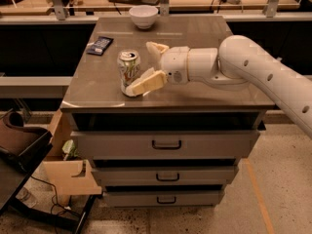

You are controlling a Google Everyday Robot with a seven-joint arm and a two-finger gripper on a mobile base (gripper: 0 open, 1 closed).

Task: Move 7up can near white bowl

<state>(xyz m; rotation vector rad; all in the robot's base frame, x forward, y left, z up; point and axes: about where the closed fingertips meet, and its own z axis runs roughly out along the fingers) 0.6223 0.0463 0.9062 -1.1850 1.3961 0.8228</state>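
Note:
The 7up can [128, 71] stands upright near the front left of the brown cabinet top [204, 89]. The white bowl [143, 16] sits at the far edge, left of centre, well behind the can. My gripper [146, 65] comes in from the right on a white arm and is open. One cream finger [146, 83] lies in front of the can's right side, the other finger [157, 48] is behind and to its right. The can is partly between the fingers, not clamped.
A flat dark packet [100, 45] lies at the left side of the top. The cabinet has three drawers [165, 144] below. A cardboard box [68, 172] and a dark chair [19, 143] stand on the floor at left. Benches run behind.

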